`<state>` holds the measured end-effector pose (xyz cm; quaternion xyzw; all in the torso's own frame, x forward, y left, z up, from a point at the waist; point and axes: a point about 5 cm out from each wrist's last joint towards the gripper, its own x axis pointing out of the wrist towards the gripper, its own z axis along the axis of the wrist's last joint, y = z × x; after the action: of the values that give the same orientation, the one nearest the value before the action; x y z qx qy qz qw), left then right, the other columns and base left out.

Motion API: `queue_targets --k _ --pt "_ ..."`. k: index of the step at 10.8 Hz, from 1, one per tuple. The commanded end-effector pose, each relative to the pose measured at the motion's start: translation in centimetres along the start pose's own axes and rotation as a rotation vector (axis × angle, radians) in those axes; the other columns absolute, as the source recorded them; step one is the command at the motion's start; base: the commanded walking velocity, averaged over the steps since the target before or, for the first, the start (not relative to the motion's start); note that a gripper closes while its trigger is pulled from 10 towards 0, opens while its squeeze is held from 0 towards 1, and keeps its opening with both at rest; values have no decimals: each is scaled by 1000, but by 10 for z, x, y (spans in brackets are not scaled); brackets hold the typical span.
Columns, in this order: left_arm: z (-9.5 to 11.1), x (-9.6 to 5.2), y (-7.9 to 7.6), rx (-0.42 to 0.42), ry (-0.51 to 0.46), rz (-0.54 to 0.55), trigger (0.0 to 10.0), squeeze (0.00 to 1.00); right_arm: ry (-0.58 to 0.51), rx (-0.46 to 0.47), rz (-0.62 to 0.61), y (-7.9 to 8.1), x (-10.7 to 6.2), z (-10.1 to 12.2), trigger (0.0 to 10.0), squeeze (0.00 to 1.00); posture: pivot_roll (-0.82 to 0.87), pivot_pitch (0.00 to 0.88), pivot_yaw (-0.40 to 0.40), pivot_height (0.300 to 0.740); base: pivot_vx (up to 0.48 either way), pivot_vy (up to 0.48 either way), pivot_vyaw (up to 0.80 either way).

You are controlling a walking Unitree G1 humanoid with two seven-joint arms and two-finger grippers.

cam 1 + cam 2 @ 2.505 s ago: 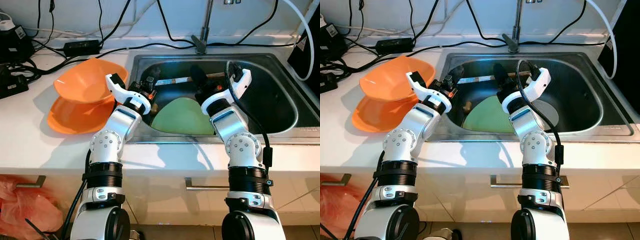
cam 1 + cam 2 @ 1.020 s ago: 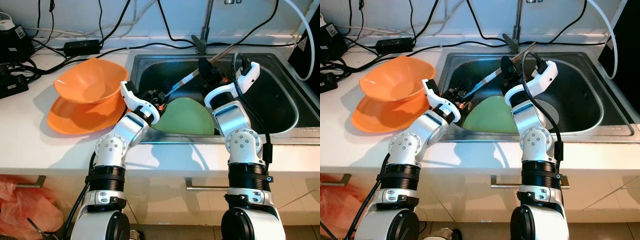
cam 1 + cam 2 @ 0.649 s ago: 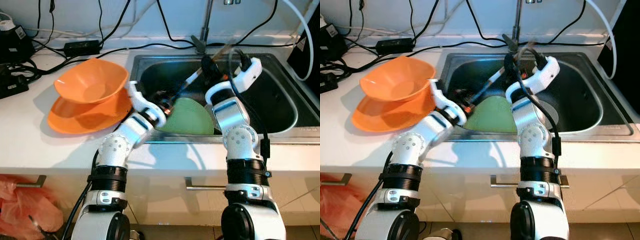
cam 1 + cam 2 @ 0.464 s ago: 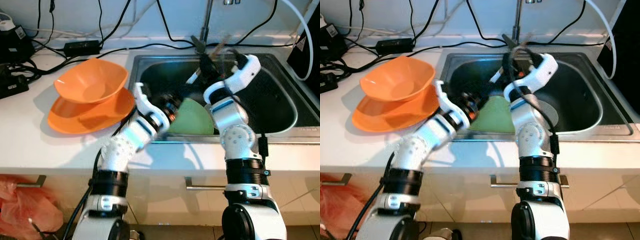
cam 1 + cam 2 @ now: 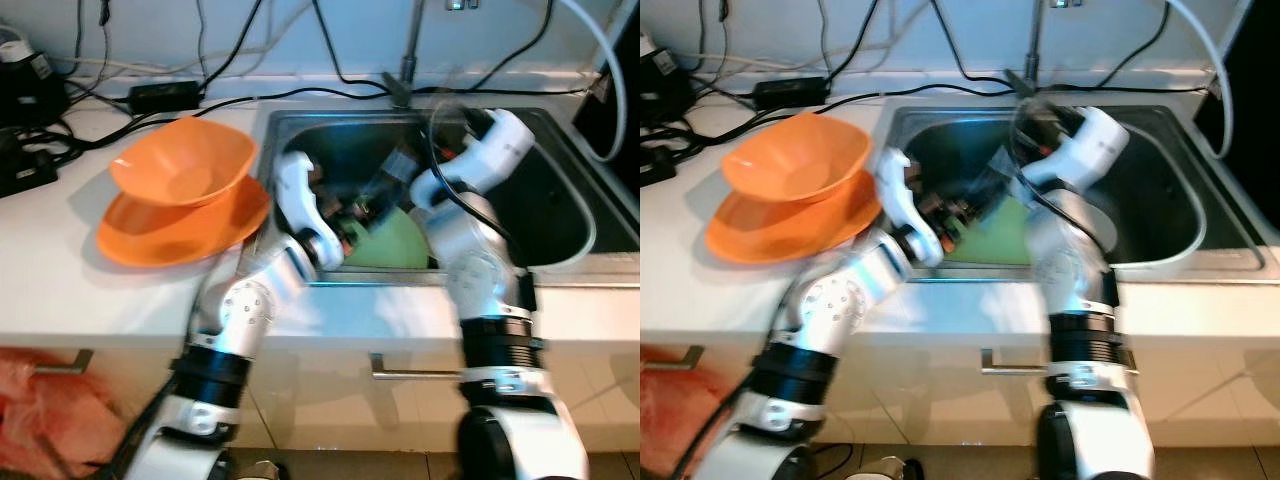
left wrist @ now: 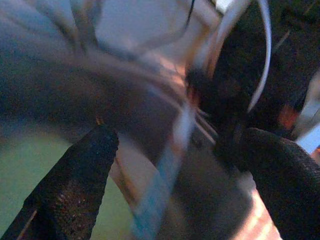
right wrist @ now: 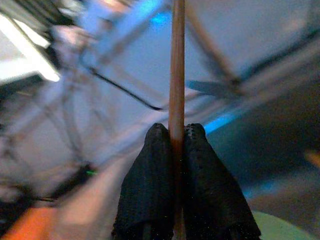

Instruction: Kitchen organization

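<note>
Head views are motion-blurred; wrist views partly so.

Sink: steel basin, upper right of the head frame. A pale green plate lies in its left half, near the front wall. Nothing else in the basin can be resolved through the blur.

Counter, left of the sink: an orange bowl and an orange plate. The orange bowl sits tilted on the orange plate. The bowl looks empty. Black cables and a power adapter run along the back wall.

My right gripper is over the upper middle of the sink. Its fingers are pressed together on a thin wooden stick, which runs straight out between them. In the head view the stick's far end is smeared.

My left gripper reaches over the sink's left rim, above the green plate's edge. Its fingers stand wide apart with nothing between the pads. A blurred pale strip crosses the gap further off; I cannot tell what it is.
</note>
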<state>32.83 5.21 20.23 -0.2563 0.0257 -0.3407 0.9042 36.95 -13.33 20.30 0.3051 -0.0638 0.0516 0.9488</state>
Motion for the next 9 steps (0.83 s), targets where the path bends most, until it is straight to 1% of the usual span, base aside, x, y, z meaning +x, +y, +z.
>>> queue_targets --k 1,2,3,4,5,6,7,8,9 --pt "1 0 -3 69 -6 -3 10000 1000 6 -36 -17 -1 0 -3 0 0 87 48 43 740 0 0 0" --pt "1 -2 -1 157 2 17 10000 1000 11 -77 -44 -7 -1 -7 1059 0 90 48 42 740 0 0 0" --pt "0 -3 -1 167 1 13 10000 1000 12 -82 -50 -8 -1 -7 667 0 91 48 43 740 0 0 0" --pt "0 -4 -1 200 -5 4 10000 1000 13 -99 -59 -11 -2 -9 1137 0 92 47 43 740 0 0 0" --pt "1 -4 -2 235 -12 -4 10000 1000 21 -120 -64 -12 -2 -12 4078 0 92 45 45 740 0 0 0" --pt "2 -4 -2 281 -12 -4 10000 1000 34 -163 -62 -14 -3 -15 10000 0 92 46 44 740 0 0 0" --pt "3 -4 -1 303 -20 8 10000 1000 52 -202 -59 -15 -4 -20 10000 886 93 46 43 740 0 0 0" --pt "5 -4 1 338 -23 15 10000 1000 59 -224 -66 -17 -5 -23 10000 1000 96 46 41 740 0 0 0" --pt "7 -5 1 387 -23 8 10000 1000 56 -249 -78 -19 -5 -24 10000 1000 96 45 42 740 0 0 0"
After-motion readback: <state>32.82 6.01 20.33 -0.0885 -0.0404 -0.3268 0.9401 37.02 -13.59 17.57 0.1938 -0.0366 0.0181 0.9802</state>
